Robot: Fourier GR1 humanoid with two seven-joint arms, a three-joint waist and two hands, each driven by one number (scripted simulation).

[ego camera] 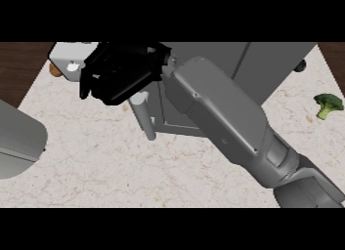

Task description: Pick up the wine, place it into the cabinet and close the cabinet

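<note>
R hand (120, 71) sits over the cabinet (276, 58) front-left corner, just above the handle (143, 119); forearm crosses the door (169, 114). Door looks swung out, not shut. My read: hand is either at the opening w/ the wine or lining up to push the door closed. Can't tell if it's apart or clamped, black on black. Wine: not visible; prob hidden by hand or inside, interior not shown. L forearm (12, 141) at left edge, hand out of frame. Broccoli (328, 105) on counter (132, 171), irrelevant.
</note>
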